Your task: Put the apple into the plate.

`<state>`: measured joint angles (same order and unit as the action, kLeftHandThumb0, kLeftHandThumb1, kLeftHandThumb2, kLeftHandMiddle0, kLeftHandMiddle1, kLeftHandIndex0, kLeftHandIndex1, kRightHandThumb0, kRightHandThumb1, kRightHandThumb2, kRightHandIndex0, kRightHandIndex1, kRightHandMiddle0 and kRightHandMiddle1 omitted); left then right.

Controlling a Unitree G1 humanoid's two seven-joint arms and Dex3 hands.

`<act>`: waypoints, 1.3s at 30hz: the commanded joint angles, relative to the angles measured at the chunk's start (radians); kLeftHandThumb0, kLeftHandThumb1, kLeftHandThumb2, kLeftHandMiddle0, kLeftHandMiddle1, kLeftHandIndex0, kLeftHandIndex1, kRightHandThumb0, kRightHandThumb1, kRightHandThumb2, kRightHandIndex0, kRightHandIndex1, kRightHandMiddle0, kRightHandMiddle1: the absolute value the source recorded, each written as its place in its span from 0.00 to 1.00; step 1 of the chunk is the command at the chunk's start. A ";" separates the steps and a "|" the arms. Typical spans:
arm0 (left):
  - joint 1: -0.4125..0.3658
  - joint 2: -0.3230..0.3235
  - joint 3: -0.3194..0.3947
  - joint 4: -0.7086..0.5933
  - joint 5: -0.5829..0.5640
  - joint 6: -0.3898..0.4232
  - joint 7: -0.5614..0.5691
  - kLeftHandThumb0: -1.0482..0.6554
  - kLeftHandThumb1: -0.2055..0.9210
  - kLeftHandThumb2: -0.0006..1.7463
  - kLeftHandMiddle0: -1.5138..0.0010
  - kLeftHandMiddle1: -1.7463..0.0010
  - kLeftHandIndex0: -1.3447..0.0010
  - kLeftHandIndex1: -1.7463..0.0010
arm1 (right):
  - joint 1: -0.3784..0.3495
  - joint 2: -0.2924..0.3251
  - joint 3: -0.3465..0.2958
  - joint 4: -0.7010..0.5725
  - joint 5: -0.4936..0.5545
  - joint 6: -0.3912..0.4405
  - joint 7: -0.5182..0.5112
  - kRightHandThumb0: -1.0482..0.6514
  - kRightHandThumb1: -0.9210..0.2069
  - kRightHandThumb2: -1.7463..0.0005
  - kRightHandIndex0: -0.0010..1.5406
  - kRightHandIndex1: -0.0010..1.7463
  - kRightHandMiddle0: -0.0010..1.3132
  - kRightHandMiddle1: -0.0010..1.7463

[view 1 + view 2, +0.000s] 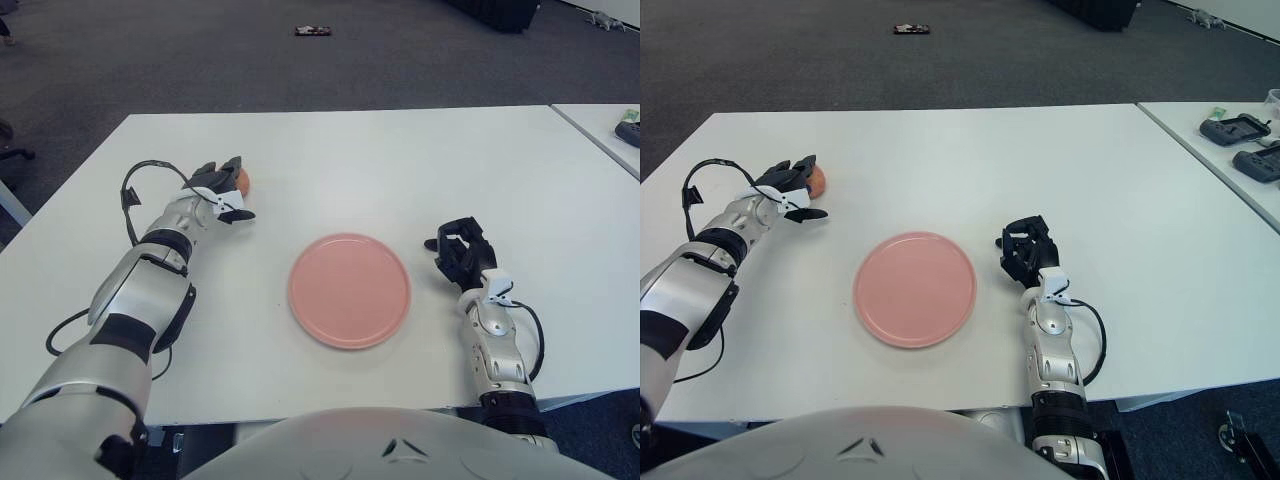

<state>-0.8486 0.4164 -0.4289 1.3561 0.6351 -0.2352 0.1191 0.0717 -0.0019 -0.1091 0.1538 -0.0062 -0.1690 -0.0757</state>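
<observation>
Far left of the plate (pixel 350 290), our left hand (pixel 222 190) cups the apple (pixel 242 181); the carry runs right and nearer.

1 apple (pixel 242 181), 1 plate (pixel 350 290), 2 hands, 2 tables.

Even, bright light falls from above onto the white surface (pixel 400 170) in front of me, with no hard glare on it, and the dark carpet (pixel 200 60) beyond stays plainly dimmer. Shadows are soft and short: a faint one hugs the near rim of the pink plate (pixel 350 290), and small ones sit under my left hand (pixel 222 190) and my right hand (pixel 462 252). Everything on the surface looks crisp, while my own chest at the bottom edge is a smooth, soft blur.
</observation>
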 commanded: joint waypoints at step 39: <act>-0.018 -0.076 -0.034 0.024 0.043 0.136 0.074 0.31 0.45 0.67 0.55 0.00 0.58 0.00 | 0.033 -0.012 0.001 -0.040 -0.005 0.017 0.001 0.41 0.08 0.63 0.29 0.69 0.18 1.00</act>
<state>-0.8930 0.3520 -0.4402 1.3602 0.6566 -0.1091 0.2390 0.1021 -0.0101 -0.1091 0.1240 -0.0114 -0.1648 -0.0752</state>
